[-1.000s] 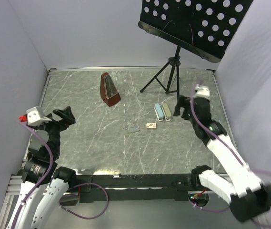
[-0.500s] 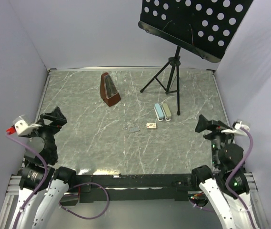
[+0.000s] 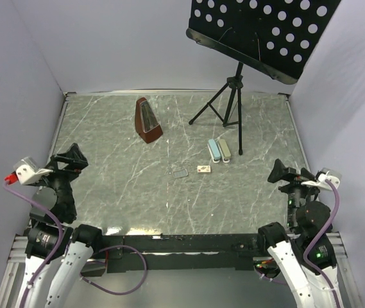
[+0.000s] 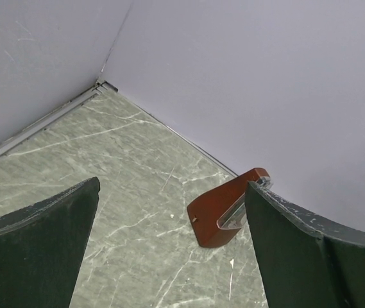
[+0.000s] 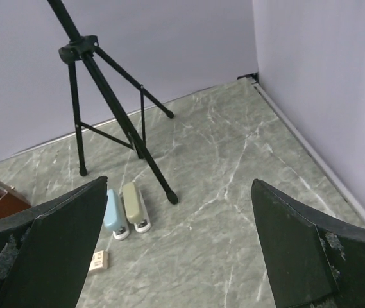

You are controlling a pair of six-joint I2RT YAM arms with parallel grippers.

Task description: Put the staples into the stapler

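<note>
2 grippers hang well away from the work with nothing between their fingers, so I judge every hazard lies in the reach ahead. Far to the left of the blue stapler (image 3: 215,151), the left gripper (image 3: 73,157) has its fingers (image 4: 34,256) spread wide and points toward the brown metronome (image 3: 148,120), which stands left of and behind that stapler; a sweep from this side could topple it. Left of and a little in front of the stapler lies a thin grey-blue see-through piece (image 3: 180,172), easy to mistake for the target or to nudge. Between that piece and the stapler sits the small cream box (image 3: 203,169) that should hold the staples. No loose strip shows, and I cannot tell whether the box is open. It looks flat and light, so a pinch from above may skid it across the table (image 3: 118,192) or spill thin strips that would be hard to lift. Just beside the blue stapler on its right is a tan stapler (image 3: 224,149); fingers coming for 1 could shove the other. Behind and right of the pair rises the music stand (image 3: 235,82), with 1 tripod leg ending just right of the tan stapler, where it could catch an arm. Well to the right and in front, the right gripper (image 3: 285,173) has its fingers (image 5: 297,256) parted wide.
</note>
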